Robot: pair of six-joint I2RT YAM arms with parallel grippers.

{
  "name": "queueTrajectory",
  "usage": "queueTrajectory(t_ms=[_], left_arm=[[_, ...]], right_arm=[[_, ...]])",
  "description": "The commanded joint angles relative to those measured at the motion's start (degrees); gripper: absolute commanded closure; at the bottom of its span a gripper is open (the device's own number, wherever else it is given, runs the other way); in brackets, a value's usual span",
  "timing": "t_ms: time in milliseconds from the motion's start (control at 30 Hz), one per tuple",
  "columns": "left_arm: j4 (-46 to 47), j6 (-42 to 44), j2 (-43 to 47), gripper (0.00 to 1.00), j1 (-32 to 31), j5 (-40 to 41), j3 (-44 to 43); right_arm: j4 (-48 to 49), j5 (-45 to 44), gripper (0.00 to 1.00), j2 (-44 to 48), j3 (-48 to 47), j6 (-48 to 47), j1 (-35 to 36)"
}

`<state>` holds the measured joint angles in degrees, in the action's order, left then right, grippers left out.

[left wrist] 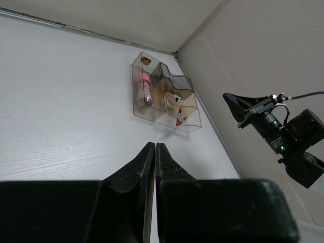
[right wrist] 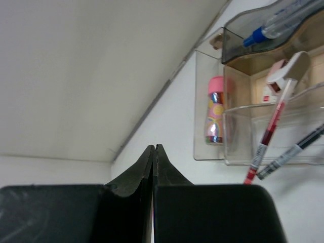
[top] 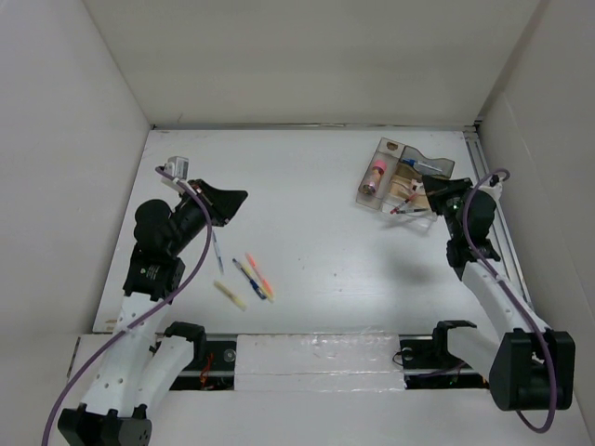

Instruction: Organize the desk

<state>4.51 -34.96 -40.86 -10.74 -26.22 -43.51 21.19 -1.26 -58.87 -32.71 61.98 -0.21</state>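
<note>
The white desk [top: 325, 232] has several loose pens left of centre: a white-blue pen [top: 217, 249], a blue pen [top: 249, 279], an orange pen [top: 259, 275] and a cream stick [top: 230, 295]. My left gripper [top: 240, 197] hangs above the desk just beyond them, shut and empty; its jaws meet in the left wrist view [left wrist: 154, 147]. My right gripper [top: 429, 186] is shut and empty, right beside the clear compartment tray [top: 402, 177]. In the right wrist view [right wrist: 154, 148] the tray [right wrist: 238, 147] holds a pink tube [right wrist: 216, 116], a red pen [right wrist: 268, 136], a dark pen [right wrist: 293, 152] and a blue-capped pen [right wrist: 263, 33].
White wall panels [top: 307, 56] close in the back and both sides. A metal rail [top: 483, 177] runs along the right edge by the tray. A foil-covered strip [top: 316, 358] lies between the arm bases at the near edge. The right arm [left wrist: 283, 134] shows in the left wrist view.
</note>
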Motion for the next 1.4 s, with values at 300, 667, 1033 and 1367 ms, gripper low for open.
queueTrajectory(t_ms=[300,667,1033,1367], left_arm=[[1.02,3.06,-13.78,1.0,-2.53,-3.05,-9.66],[-5.66,19.11,-37.78,0.77,-35.25,29.59,-34.8],[-11.54,34.6,-76.8,0.71,-50.17,37.99,-68.62],[-13.31,41.46,-94.75,0.64,-48.32,35.53,-85.96]], right_arm=[[-20.3,8.08,1.0,9.91,-10.78,-17.48,-0.14],[-36.39,7.95,0.49,22.26,-26.36,-24.27,0.38],[-36.48,-4.99,1.0,40.59,-23.01,-20.58,0.99],[-34.37,0.82,0.82,35.14,-20.2,-20.58,1.53]])
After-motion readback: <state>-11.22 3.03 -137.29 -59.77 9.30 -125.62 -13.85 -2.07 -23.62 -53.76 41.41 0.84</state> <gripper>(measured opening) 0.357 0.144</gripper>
